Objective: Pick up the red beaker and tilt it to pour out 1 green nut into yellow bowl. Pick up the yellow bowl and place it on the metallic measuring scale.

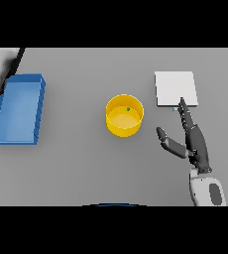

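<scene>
Head view shows my right hand (194, 141) low on the right side of the table, palm facing left, fingers (184, 113) straight and lying together, thumb (166, 141) spread out to my left. The hand holds nothing. My fingertips reach up to the near edge of the metallic measuring scale (175, 88), a pale square plate lying flat just beyond them; whether they touch it or only overlap it from above I cannot tell.

Off my thumb side, near but apart from the hand, stands the yellow bowl (124, 119), upright, its mouth open to the view. A small green nut (128, 109) lies inside it, toward the far rim. So I judge the pouring done and the bowl ready to be lifted.

The relation that matters: the bowl lies to the left of my right fingers, slightly beyond the thumb tip, and the scale lies straight ahead of them. Bowl and scale stand well within this hand's reach, with a bare strip of grey table (86, 168) between them. The bowl is round, so it has no long axis to line up with; I would come at its near right wall with the thumb already spread.

Farther left, well apart, sits a blue bin (19, 109). I see no red beaker. My left hand shows in part at the upper left edge, beside the bin.
</scene>
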`<state>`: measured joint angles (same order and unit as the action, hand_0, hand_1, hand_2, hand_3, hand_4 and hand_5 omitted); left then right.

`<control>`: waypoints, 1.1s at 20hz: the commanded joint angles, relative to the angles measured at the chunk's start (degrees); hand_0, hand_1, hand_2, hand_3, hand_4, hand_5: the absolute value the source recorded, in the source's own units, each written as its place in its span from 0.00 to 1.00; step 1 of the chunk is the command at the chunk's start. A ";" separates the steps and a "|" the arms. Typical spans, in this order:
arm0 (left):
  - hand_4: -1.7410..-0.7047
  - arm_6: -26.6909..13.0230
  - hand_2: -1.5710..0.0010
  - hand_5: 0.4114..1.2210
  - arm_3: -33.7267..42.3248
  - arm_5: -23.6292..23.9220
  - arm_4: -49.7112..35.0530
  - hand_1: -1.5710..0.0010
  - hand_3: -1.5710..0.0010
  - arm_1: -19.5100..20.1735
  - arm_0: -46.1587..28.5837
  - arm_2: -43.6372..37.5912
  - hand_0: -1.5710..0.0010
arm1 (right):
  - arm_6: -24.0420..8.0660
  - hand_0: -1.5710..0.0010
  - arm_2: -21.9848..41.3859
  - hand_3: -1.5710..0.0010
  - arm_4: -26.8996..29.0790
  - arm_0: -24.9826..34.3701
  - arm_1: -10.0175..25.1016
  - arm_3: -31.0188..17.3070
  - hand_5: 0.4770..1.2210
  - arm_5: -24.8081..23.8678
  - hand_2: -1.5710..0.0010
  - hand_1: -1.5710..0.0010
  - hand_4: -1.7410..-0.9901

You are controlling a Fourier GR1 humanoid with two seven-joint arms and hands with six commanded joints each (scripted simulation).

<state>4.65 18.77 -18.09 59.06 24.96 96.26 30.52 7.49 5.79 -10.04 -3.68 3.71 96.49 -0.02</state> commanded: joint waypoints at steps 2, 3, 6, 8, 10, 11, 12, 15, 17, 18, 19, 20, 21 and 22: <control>0.00 -1.56 0.00 1.00 -3.56 0.66 -7.96 0.00 0.03 3.01 -1.45 -8.76 0.00 | -0.15 1.00 -0.01 1.00 0.52 0.65 -0.39 -0.39 0.14 0.06 1.00 1.00 0.83; 0.00 -1.91 0.00 1.00 -4.88 1.43 -10.70 0.00 0.03 4.40 -2.47 -11.69 0.00 | 0.02 1.00 0.32 1.00 -0.27 1.04 -0.45 -0.78 0.15 -0.27 1.00 1.00 0.83; 0.00 -4.76 0.00 1.00 -6.58 5.87 -18.88 0.00 0.01 7.88 -8.32 -19.41 0.00 | 0.26 1.00 0.45 1.00 -1.19 0.12 0.47 -0.20 0.17 -0.45 1.00 1.00 0.82; 0.00 -9.78 0.00 1.00 -6.96 9.44 -22.23 0.00 0.01 8.71 -13.19 -22.04 0.00 | 0.21 1.00 0.38 1.00 -1.14 0.91 0.90 -0.74 0.19 -0.09 1.00 1.00 0.81; 0.00 -12.09 0.00 1.00 -5.41 13.97 -25.89 0.00 0.01 8.77 -18.01 -24.73 0.00 | 0.02 1.00 0.22 1.00 -1.07 1.10 1.42 -1.09 0.20 0.25 1.00 1.00 0.80; 0.00 -13.47 0.00 1.00 -4.84 15.56 -27.89 0.00 0.00 8.74 -20.26 -26.20 0.00 | 0.42 1.00 0.21 1.00 -0.79 0.82 1.52 -1.38 0.21 0.63 1.00 1.00 0.81; 0.00 -15.45 0.00 1.00 -3.88 16.92 -30.04 0.00 0.00 9.09 -22.16 -27.99 0.00 | 0.76 1.00 0.26 1.00 -0.57 0.64 1.53 -1.60 0.22 0.94 1.00 1.00 0.81; 0.00 -19.35 0.00 1.00 1.34 18.97 -35.07 0.00 0.00 9.13 -30.07 -31.17 0.00 | 0.81 1.00 0.46 1.00 -0.47 0.44 1.32 -0.84 0.24 0.86 1.00 1.00 0.82; 0.00 -20.62 0.00 1.00 7.42 20.41 -37.84 0.00 0.00 8.00 -36.60 -31.93 0.00 | 0.87 1.00 0.28 1.00 0.38 0.54 1.53 -0.66 0.26 1.54 1.00 1.00 0.81; 0.00 -21.96 0.00 1.00 11.29 21.12 -39.02 0.00 0.00 7.62 -40.54 -32.05 0.00 | 1.41 1.00 0.58 1.00 -0.16 0.02 1.61 -0.15 0.26 1.34 1.00 1.00 0.80; 0.00 -23.00 0.00 1.00 15.52 21.82 -40.42 0.00 0.00 6.84 -44.46 -32.24 0.00 | 1.39 1.00 0.62 1.00 -0.57 0.28 1.69 -0.35 0.27 1.12 1.00 1.00 0.79; 0.00 -23.39 0.00 1.00 19.75 22.19 -41.64 0.00 0.00 6.16 -48.31 -32.28 0.00 | 1.54 1.00 0.63 1.00 -0.45 0.09 1.81 0.08 0.27 1.24 1.00 1.00 0.78; 0.00 -25.01 0.00 1.00 22.74 22.80 -42.23 0.00 0.00 6.01 -50.95 -32.49 0.00 | 0.86 1.00 0.46 1.00 -0.46 0.37 2.06 -0.22 0.27 1.27 1.00 1.00 0.77; 0.00 -26.33 0.00 0.96 26.57 23.18 -42.87 0.00 0.00 5.49 -53.94 -32.31 0.00 | 1.09 1.00 0.41 1.00 -0.68 -0.19 2.29 -0.25 0.27 1.22 1.00 1.00 0.75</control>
<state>-21.44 45.31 4.99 16.16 30.42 42.23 -1.78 8.58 6.19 -10.73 -3.90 6.01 96.23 1.21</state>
